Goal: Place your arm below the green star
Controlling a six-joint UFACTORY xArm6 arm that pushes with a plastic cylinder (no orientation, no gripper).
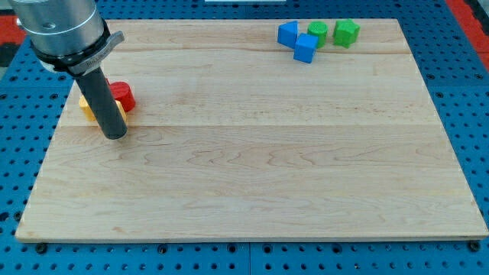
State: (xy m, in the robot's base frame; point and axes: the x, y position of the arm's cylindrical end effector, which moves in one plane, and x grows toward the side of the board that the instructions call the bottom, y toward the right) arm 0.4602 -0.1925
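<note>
My tip (115, 135) rested at the wooden board's (252, 183) left, no jaws fitted, just beside a red cylinder block (122, 95), well apart from the far-right green star block (346, 32).

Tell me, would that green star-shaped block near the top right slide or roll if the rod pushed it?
The green star-shaped block would probably slide, not roll: it looks squat and sits flat on the smooth wooden board. It seems small, so likely light. Nudged leftward, it might bump the green round block beside it. My tip is far off.
</note>
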